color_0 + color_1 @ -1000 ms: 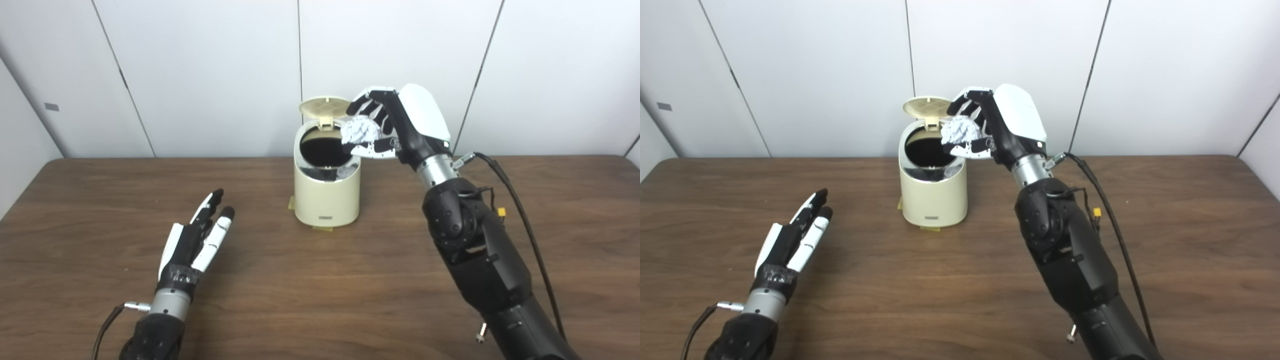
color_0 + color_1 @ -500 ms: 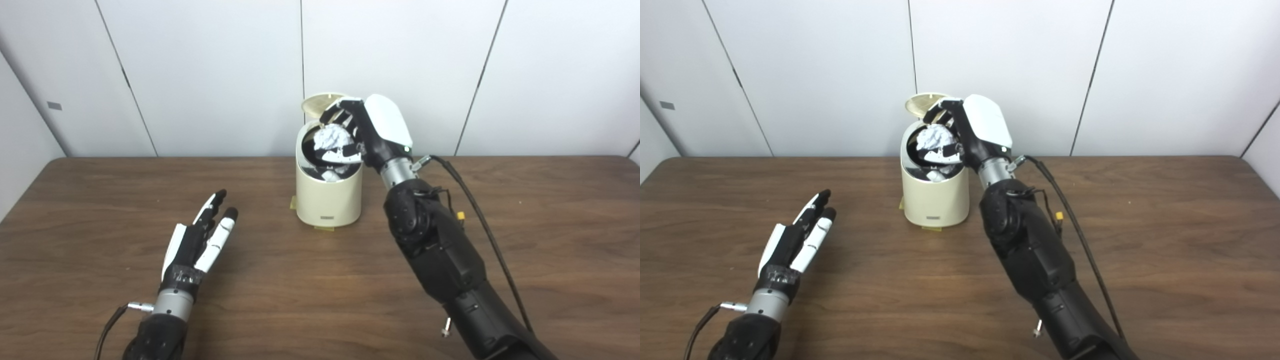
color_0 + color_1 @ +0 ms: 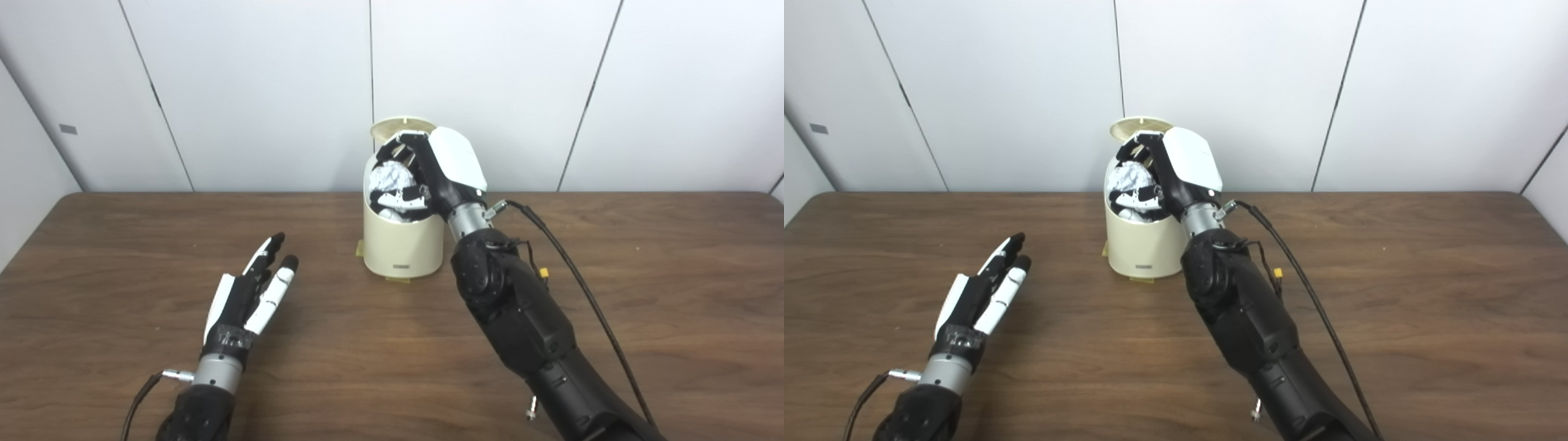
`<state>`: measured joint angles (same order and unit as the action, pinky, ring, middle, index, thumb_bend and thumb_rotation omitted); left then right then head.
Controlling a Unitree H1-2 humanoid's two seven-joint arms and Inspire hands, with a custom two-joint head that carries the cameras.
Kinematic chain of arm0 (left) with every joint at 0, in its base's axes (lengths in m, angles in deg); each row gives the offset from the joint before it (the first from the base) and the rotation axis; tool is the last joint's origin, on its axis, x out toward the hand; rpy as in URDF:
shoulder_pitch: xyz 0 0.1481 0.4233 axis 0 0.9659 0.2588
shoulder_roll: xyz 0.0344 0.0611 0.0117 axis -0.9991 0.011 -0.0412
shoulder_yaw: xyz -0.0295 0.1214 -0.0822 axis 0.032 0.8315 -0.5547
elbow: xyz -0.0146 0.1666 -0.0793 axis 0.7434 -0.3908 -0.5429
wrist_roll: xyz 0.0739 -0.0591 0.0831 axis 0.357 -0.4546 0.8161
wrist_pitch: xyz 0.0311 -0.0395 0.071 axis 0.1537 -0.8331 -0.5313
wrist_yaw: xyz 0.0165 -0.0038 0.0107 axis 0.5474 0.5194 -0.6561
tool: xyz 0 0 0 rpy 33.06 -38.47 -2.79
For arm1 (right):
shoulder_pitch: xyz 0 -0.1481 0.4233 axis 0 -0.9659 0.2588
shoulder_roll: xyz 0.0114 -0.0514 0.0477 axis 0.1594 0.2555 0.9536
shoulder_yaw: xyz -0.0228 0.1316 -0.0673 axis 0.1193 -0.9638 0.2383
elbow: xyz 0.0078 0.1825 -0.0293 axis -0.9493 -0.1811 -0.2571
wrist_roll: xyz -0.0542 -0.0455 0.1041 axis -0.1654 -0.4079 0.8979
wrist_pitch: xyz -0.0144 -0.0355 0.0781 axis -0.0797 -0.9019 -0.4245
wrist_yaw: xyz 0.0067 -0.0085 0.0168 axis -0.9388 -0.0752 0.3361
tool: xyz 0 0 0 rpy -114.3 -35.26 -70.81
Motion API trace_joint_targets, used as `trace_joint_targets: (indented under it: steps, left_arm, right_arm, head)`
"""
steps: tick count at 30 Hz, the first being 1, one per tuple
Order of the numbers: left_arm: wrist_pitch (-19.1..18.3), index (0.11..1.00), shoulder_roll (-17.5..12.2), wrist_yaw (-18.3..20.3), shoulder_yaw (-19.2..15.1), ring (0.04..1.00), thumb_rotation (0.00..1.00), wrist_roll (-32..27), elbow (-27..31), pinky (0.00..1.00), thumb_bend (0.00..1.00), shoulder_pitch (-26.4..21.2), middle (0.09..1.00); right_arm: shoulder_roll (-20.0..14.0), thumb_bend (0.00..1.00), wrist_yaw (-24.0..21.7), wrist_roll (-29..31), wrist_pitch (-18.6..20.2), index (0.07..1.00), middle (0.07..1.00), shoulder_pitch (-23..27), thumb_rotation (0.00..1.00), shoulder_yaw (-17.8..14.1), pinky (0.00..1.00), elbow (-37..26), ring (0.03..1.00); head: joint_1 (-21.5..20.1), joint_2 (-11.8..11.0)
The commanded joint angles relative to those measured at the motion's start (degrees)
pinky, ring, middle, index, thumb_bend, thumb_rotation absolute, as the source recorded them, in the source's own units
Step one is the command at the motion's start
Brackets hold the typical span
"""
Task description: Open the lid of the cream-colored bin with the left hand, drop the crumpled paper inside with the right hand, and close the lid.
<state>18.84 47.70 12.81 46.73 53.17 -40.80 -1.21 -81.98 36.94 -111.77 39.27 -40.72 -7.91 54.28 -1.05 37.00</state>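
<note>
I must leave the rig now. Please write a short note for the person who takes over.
Left hand: open, holding nothing, low over the table, apart from the bin.
Right hand: shut on the crumpled paper, held at the mouth of the cream-colored bin.
Done: lid stands open.
Left: release the paper into the bin, withdraw the right hand, close the lid.

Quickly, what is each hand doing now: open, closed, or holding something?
Left hand: open, holding nothing, fingers extended over the table.
Right hand: closed on the white crumpled paper ball, above the open cream-colored bin.
</note>
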Motion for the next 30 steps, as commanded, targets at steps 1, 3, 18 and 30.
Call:
trace_joint_targets:
  steps: [1,3,18,30]
  left_arm:
    - [2.00,0.989,-0.43,-0.88,-0.27,0.988,0.85,0.95,1.53,0.98,0.63,-1.75,0.971]
    - [1.94,0.992,-0.43,-0.69,-0.29,0.984,0.85,0.63,1.60,0.98,0.64,-1.65,0.970]
    - [1.80,1.000,-0.36,0.00,-0.68,0.997,0.83,-0.94,1.79,1.00,0.64,-1.49,0.980]
    - [2.45,1.000,-0.28,-0.05,-0.30,0.979,0.83,-0.62,1.80,0.97,0.61,-1.39,0.968]
  right_arm:
    - [-0.91,0.49,1.73,-0.77,-0.46,0.579,0.502,2.01,0.00,-0.57,0.39,-0.52,0.392]
    - [-1.08,0.49,2.35,-0.70,-0.69,0.579,0.503,2.01,0.00,-0.74,0.37,-0.34,0.392]
    - [-2.38,0.49,1.54,-0.09,-0.62,0.569,0.514,1.60,0.00,-0.94,0.30,-1.58,0.412]
    - [-2.92,0.53,0.09,-1.64,0.83,0.494,0.353,0.84,0.13,0.18,0.15,-2.26,0.228]
  head:
    - [-0.16,0.04]
    - [-0.24,0.08]
    - [-0.99,0.21]
    - [-1.39,0.51]
